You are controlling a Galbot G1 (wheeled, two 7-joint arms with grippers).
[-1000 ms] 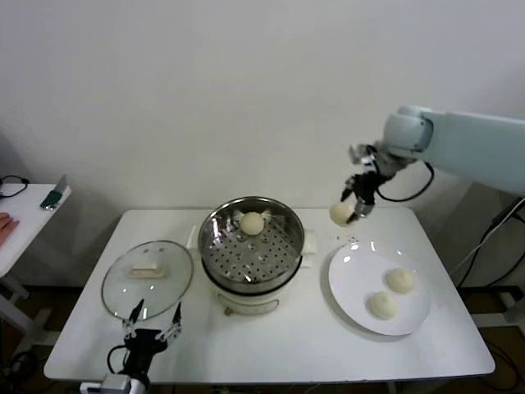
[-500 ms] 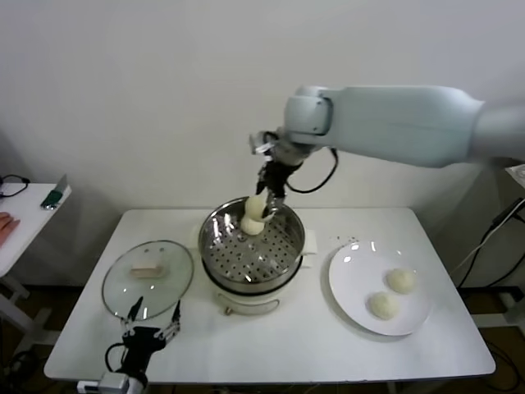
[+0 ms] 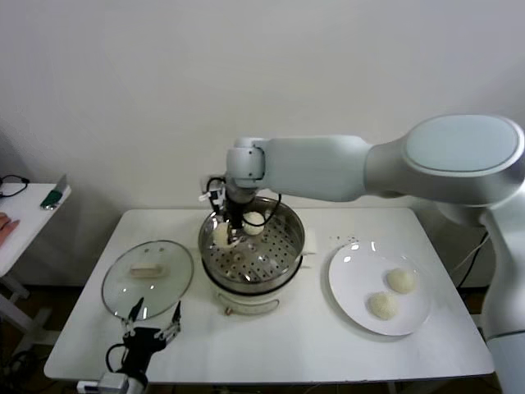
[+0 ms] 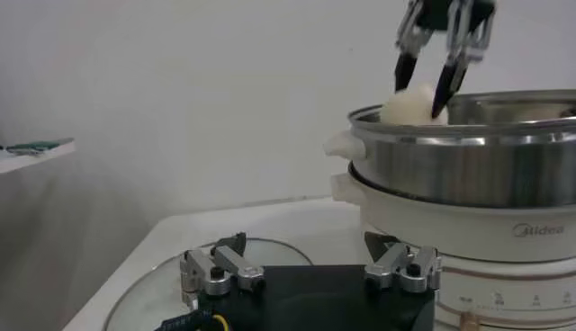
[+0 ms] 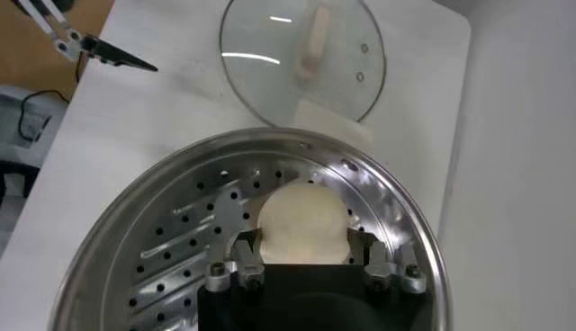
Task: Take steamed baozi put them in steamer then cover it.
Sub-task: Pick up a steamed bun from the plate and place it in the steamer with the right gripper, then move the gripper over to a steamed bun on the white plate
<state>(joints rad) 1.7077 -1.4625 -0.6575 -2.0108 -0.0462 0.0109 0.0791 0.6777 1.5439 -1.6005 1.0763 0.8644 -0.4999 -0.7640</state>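
1. While the right gripper (image 3: 226, 236) hangs over the steamer (image 3: 289, 246), its fingers are closed partway around a baozi (image 5: 301, 223), low over the perforated tray by the rim nearest the glass lid (image 3: 148, 275).
2. Tray lies straight beneath the bun; judged, lowering and releasing is all that remains.
3. Another baozi (image 3: 253, 220) sits just beside, toward the back; two more (image 3: 400, 280) wait on the white plate (image 3: 349, 283).
4. Left gripper (image 3: 152, 326) idles wide open, empty, beside the lid.

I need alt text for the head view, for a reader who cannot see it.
The right end effector holds a baozi over the steamer, beside another baozi. Two more lie on a white plate; the glass lid rests near the open left end effector.
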